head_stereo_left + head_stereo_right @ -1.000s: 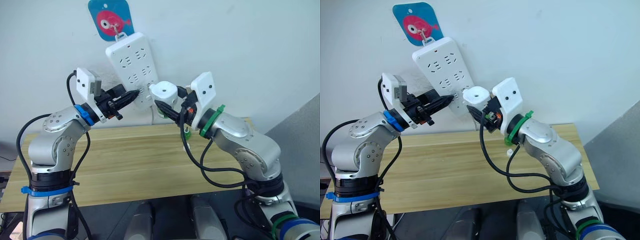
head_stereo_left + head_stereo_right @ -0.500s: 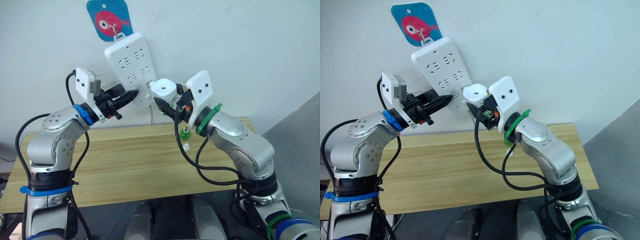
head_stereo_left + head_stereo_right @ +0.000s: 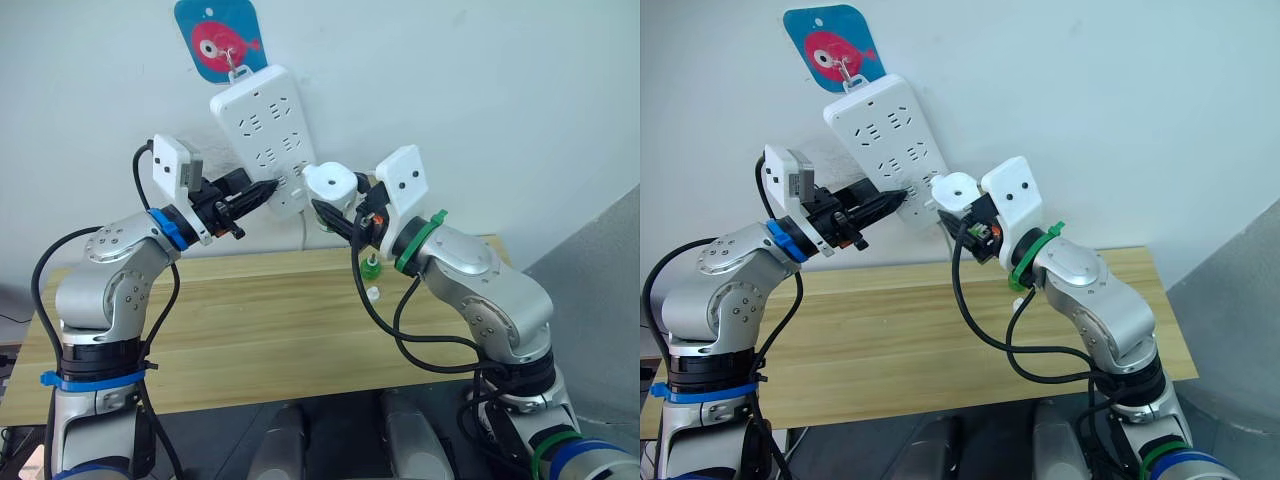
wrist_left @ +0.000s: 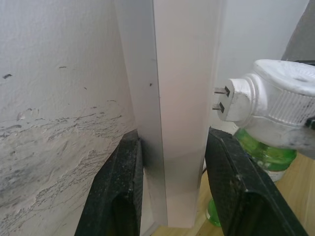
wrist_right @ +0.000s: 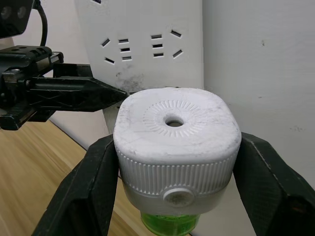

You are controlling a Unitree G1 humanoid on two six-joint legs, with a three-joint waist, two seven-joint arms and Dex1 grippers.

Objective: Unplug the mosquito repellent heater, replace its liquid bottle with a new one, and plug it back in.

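While the left gripper (image 3: 268, 189) is clamped on the lower edge of the long white power strip (image 3: 263, 135) that hangs on the wall, the right gripper (image 5: 174, 162) is clamped on the mosquito repellent heater (image 3: 331, 185), one finger on each side. The heater is up in the air just right of the strip, with its two plug pins (image 4: 219, 100) close to the strip but not in it. A green bottle (image 5: 167, 225) sits under the heater. Another green bottle (image 3: 372, 268) and a small white cap (image 3: 373, 293) stand on the wooden bench (image 3: 260, 320).

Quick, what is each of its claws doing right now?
Left tool: closed on the edge of the power strip.
Right tool: closed on the white heater, its plug out of the strip.
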